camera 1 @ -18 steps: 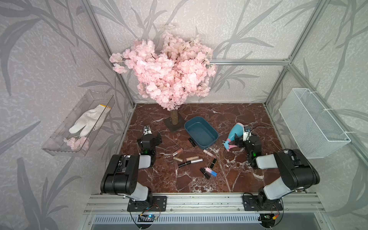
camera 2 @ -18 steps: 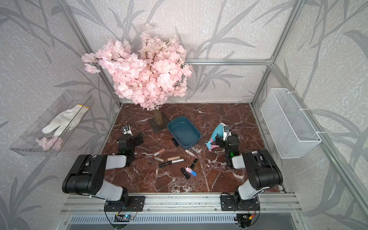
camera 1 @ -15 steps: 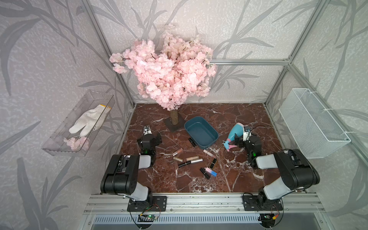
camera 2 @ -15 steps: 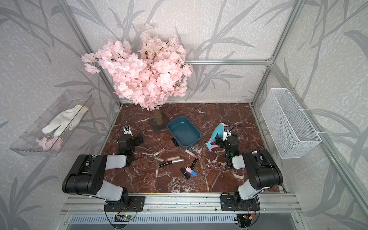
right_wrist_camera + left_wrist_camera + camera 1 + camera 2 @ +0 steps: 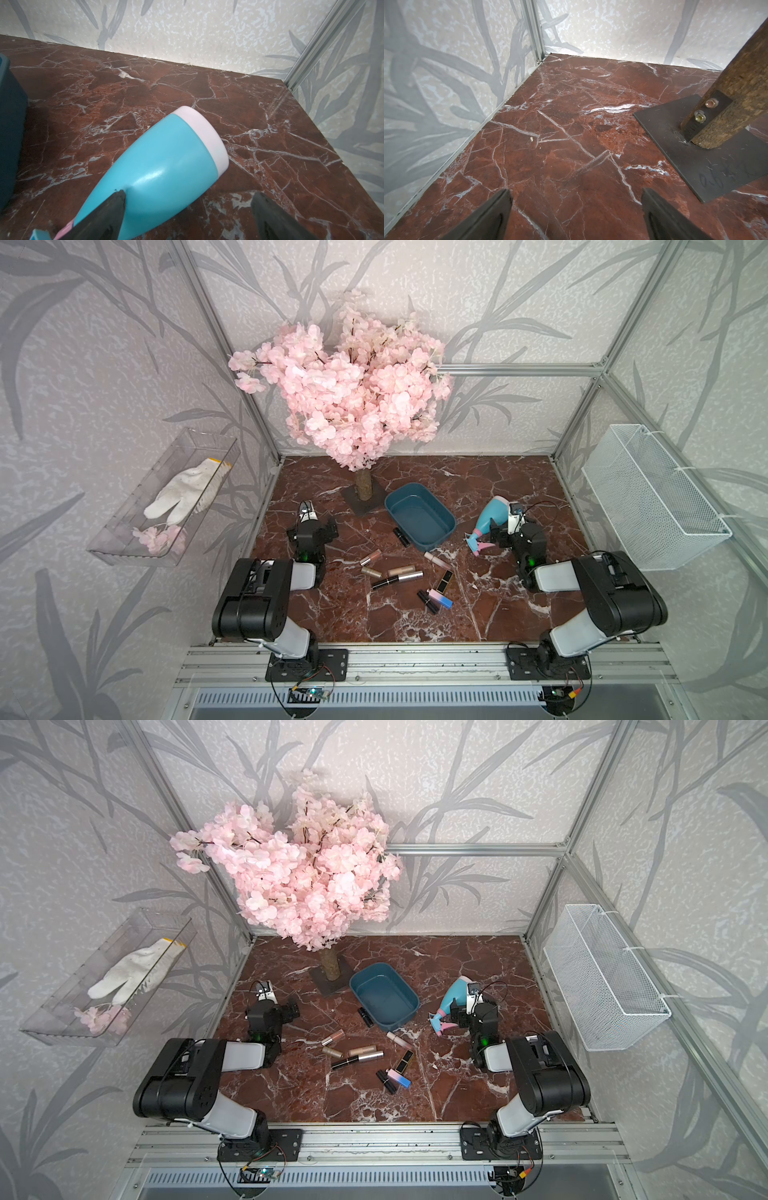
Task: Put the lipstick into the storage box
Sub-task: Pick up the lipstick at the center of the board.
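Presently, both arms folded low; left gripper (image 5: pixel 576 191) spread wide, empty, over marble floor (image 5: pixel 571 124); right gripper (image 5: pixel 189 193) spread wide beside spray bottle (image 5: pixel 166 158).

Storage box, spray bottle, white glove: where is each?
storage box (image 5: pixel 419 516), in a top view, on its bare inner floor.
spray bottle (image 5: pixel 166 158), right wrist view, on its turquoise body.
white glove (image 5: pixel 185 493), in a top view, on its palm.

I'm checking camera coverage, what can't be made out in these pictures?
- Lipsticks: too small in both top views for labels; absent from wrist views.
- Spray bottle: nozzle cut off by the right wrist view's edge.
- Storage box: only a corner there.
- Tree trunk: top cropped in left wrist view.
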Action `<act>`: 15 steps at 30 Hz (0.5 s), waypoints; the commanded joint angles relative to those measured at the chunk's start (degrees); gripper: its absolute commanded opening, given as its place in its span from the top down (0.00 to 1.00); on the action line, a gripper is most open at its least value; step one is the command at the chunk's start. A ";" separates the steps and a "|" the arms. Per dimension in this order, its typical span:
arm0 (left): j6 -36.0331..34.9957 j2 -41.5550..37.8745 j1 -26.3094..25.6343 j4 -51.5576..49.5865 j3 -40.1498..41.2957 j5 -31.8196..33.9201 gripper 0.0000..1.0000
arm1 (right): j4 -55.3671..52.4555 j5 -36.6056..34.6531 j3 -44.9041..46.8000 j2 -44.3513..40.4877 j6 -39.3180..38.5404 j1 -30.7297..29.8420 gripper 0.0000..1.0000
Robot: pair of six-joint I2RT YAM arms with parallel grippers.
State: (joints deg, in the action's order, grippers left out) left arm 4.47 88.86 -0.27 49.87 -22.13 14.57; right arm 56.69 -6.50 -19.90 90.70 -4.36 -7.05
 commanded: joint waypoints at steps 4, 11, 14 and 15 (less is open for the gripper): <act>-0.65 -0.84 0.48 0.26 -0.26 -0.97 0.00 | -0.29 4.03 -1.15 -0.17 1.41 2.03 0.01; 1.62 -5.19 0.46 -32.48 -15.85 1.07 0.00 | -9.79 -1.63 -2.57 -8.96 3.40 2.13 0.01; 4.59 -8.01 0.41 -37.50 -16.92 -1.17 0.00 | -18.32 -2.19 -4.33 -15.68 5.11 2.29 0.01; 6.32 -9.09 0.36 -39.16 -17.14 -1.42 0.00 | -21.76 -3.46 -5.18 -17.87 7.51 2.45 0.01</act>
State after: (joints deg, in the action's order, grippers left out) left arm 6.74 82.43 -0.25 22.61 -38.68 14.50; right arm 43.66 -7.31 -22.41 77.89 -0.64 -5.17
